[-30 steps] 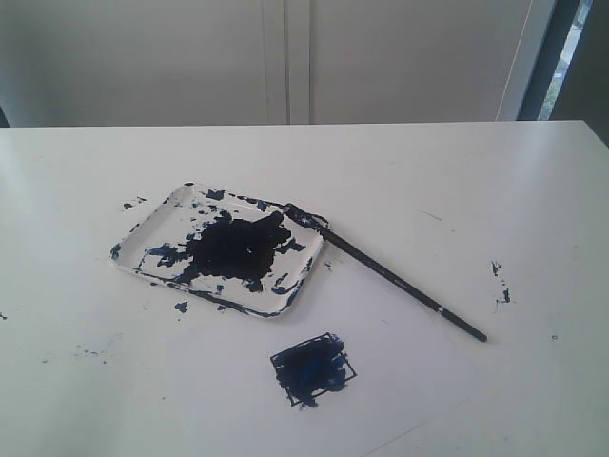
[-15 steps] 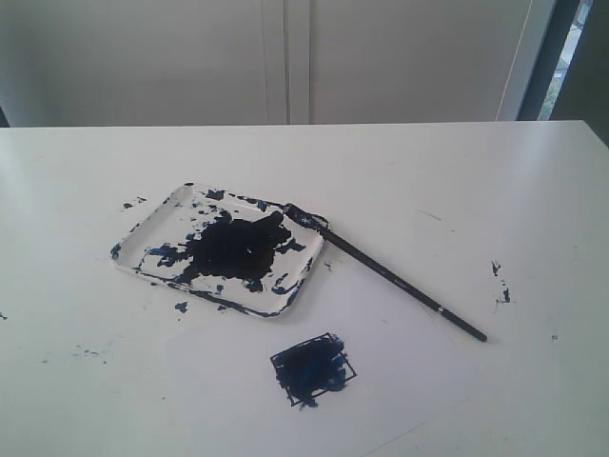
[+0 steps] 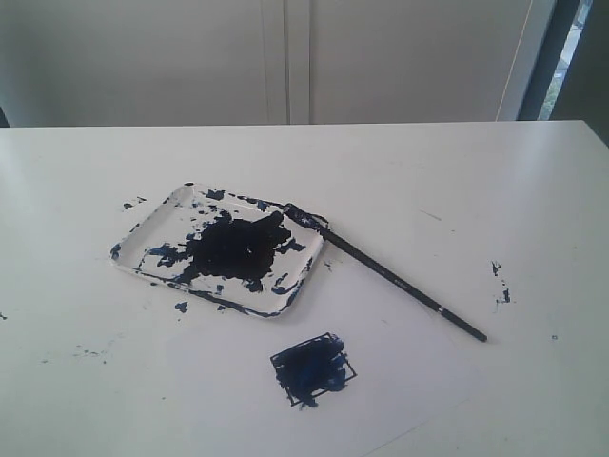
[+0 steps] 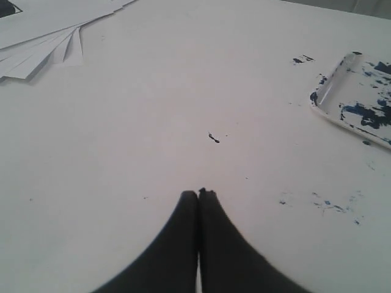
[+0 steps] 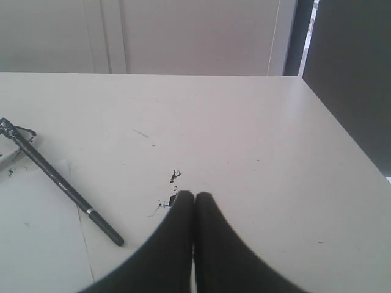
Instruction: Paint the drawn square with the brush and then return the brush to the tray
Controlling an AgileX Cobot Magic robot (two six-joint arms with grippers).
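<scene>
— What does the tray hold?

— A large blue-black paint blotch at its middle, with splatters out to the rim. The brush rests its bristle end on the tray's right corner, while its handle lies out across the white table.

— And the drawn square?

— On the table just in front of the tray, scribbled dark blue.

— The pincers?

— Both are clenched on nothing: the left gripper is over bare table well apart from the tray, and the right gripper is well away from the brush's handle end, not touching it.
</scene>
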